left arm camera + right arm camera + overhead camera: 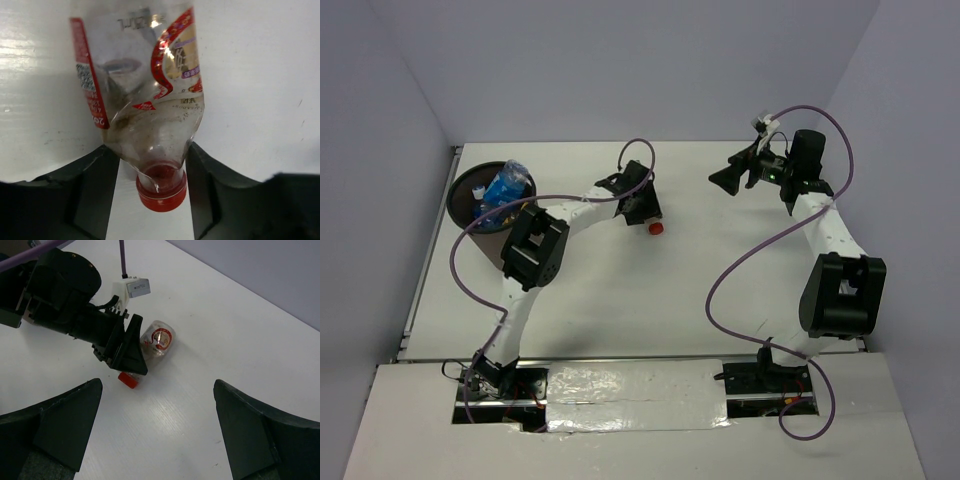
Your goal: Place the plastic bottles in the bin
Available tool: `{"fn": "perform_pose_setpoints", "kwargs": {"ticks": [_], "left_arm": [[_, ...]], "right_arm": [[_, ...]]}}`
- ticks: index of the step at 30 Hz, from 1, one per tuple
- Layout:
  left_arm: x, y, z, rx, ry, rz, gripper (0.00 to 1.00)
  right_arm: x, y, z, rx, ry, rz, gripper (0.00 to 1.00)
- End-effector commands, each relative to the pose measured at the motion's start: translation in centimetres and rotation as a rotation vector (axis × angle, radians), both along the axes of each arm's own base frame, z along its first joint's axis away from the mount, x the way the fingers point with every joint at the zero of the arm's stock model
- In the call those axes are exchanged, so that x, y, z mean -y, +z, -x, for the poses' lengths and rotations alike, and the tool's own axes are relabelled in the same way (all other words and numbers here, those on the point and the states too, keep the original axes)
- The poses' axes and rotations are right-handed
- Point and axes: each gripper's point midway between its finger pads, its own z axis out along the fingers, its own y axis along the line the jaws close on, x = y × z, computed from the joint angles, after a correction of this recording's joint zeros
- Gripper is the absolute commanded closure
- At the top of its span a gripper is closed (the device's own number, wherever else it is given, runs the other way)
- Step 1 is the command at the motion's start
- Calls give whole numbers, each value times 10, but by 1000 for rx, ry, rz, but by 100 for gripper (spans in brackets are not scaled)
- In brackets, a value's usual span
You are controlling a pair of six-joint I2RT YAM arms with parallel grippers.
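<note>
Left fingers (90, 190) are seen closed on the shoulders of the red-capped bottle (145, 100); it is laid on the desk (260, 75), long axis straight ahead, cap toward the palm. Right fingers (60, 425) are spread wide, well apart.

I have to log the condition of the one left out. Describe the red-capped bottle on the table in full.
The bottle is small and of clear plastic, with a red cap and a red-and-yellowish label. It looks empty, with cloudy smears inside. It lies on its side on the white table. The left end effector straddles its shoulder, and the fingers appear to touch both sides.
</note>
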Motion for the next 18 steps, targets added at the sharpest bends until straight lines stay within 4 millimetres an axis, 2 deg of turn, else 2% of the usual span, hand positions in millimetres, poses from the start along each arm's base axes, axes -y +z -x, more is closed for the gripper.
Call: {"fn": "perform_pose_setpoints", "kwargs": {"ticks": [1, 2, 3, 5, 6, 7, 9, 10, 12, 13, 16, 17, 18], "left_arm": [[-51, -100, 71, -291, -17, -243, 41], [-53, -101, 72, -294, -19, -244, 46], [-54, -101, 73, -294, -24, -249, 57], [-55, -99, 76, -287, -46, -241, 68], [-52, -96, 76, -278, -60, -224, 80], [-49, -93, 78, -276, -87, -196, 84], [-40, -74, 75, -228, -125, -131, 95], [-32, -63, 72, -200, -156, -91, 96], [-24, -23, 68, -120, -203, -37, 99], [-18, 11, 65, -50, -223, 8, 99], [-18, 64, 62, 65, -247, 44, 100], [-20, 98, 62, 130, -249, 63, 100], [-22, 115, 63, 164, -252, 70, 100]], "right_arm": [[0, 25, 7, 83, 13, -1, 0], [0, 26, 7, 85, 13, -1, 0], [0, 27, 7, 86, 13, -1, 0], [-1, 26, 8, 85, 15, -2, 0], [-1, 27, 8, 84, 14, -4, 0], [-1, 28, 9, 87, 16, -4, 0], [-1, 28, 10, 86, 17, -5, 0], [-2, 27, 11, 83, 19, -5, 0], [-2, 29, 13, 88, 21, -3, 0], [-3, 30, 15, 91, 25, -3, 0], [-3, 30, 16, 86, 28, -4, 0], [-4, 30, 16, 85, 31, -6, 0], [-3, 30, 16, 83, 29, -7, 0]]}}
